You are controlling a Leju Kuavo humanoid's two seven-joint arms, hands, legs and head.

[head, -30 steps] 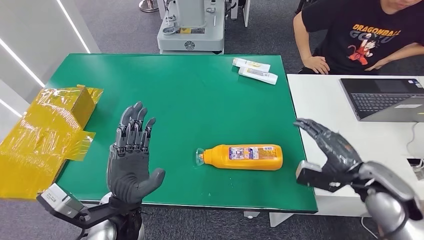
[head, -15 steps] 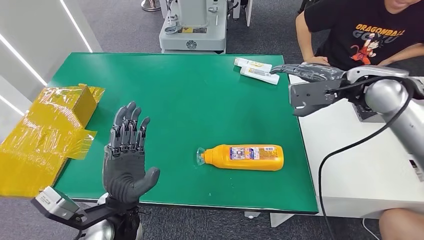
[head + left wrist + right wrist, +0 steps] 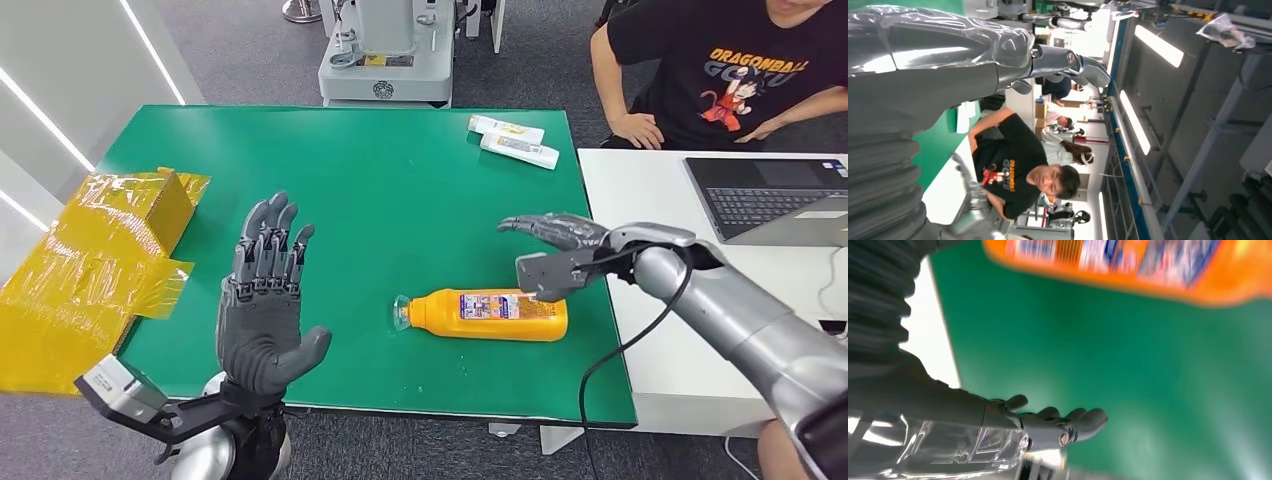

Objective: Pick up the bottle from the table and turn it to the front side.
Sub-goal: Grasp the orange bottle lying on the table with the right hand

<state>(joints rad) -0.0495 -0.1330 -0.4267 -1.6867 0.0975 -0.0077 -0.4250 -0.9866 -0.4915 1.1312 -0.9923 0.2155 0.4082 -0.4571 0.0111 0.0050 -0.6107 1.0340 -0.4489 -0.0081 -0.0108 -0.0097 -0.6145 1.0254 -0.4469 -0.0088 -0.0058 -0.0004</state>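
Bottle (image 3: 487, 314) flat on counter (image 3: 400, 180), long axis 3-to-9 o'clock; right hand (image 3: 553, 243) released, hovering near, at 1 o'clock of it; left hand (image 3: 264, 305) released, farther off.

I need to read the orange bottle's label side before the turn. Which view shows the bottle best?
The head view: the orange bottle lies whole on its side on the green table, label up, cap toward the left hand. The right wrist view catches a blurred, cropped stretch of it.
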